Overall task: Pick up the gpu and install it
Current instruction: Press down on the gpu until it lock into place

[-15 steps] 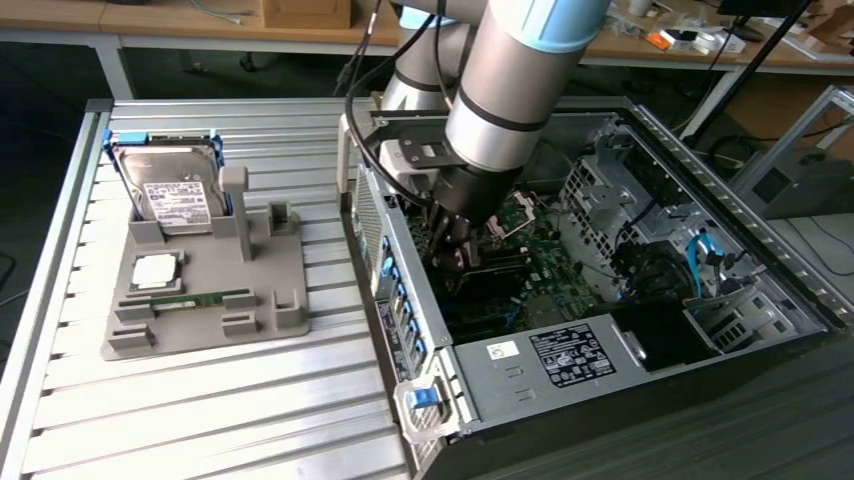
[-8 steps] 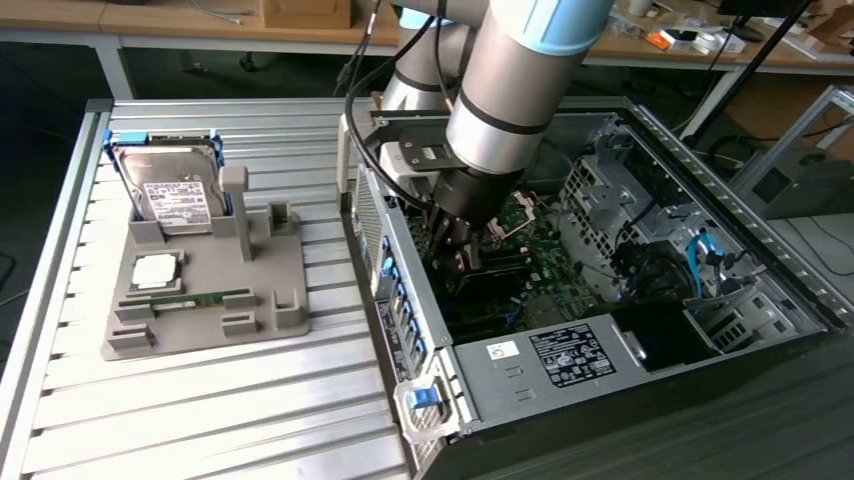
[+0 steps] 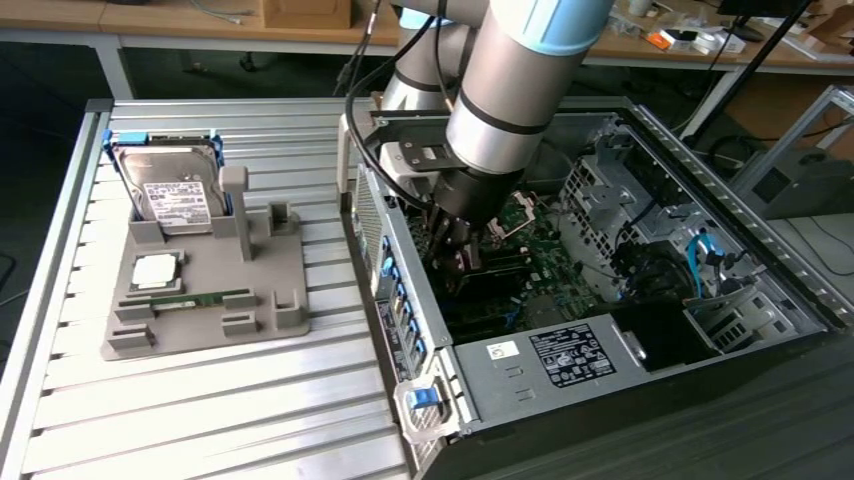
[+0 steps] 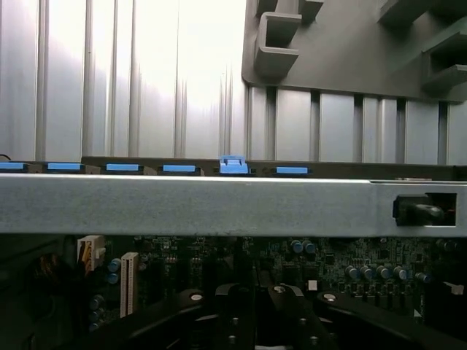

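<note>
No wording can be read anywhere. Printed labels do show — a white one on the hard drive standing in the grey holder, a black one with white print on the power supply in the computer case, and a small white sticker just beside it — all with print too fine to read.

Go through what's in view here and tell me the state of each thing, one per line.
Tool: shut, down inside the computer case.
Computer case: side open, lying flat on the table.
Hard drive: standing in the gray holder.
Memory stick: standing on its long edge in the holder.
</note>
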Robot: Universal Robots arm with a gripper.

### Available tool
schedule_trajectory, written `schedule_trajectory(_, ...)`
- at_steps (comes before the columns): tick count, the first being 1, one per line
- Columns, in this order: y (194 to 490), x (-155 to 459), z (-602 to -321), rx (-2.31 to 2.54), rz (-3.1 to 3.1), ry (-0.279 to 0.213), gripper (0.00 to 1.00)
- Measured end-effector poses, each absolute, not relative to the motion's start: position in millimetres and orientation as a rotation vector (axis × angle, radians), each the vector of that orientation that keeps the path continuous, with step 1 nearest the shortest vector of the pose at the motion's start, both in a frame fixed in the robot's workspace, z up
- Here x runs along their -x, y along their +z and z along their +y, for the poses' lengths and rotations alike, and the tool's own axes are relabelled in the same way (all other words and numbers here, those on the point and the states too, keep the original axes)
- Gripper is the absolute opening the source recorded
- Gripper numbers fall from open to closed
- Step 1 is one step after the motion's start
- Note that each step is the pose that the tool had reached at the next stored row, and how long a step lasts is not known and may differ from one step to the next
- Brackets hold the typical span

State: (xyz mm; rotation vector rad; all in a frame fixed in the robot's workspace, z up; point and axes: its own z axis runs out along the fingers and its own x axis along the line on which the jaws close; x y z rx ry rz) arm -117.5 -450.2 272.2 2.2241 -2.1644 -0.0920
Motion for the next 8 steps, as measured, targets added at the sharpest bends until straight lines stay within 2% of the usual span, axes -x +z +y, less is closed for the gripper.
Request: schedule_trajectory(8,278.2,112.9,-448.6,-2.227,-2.167,-0.099,0.1)
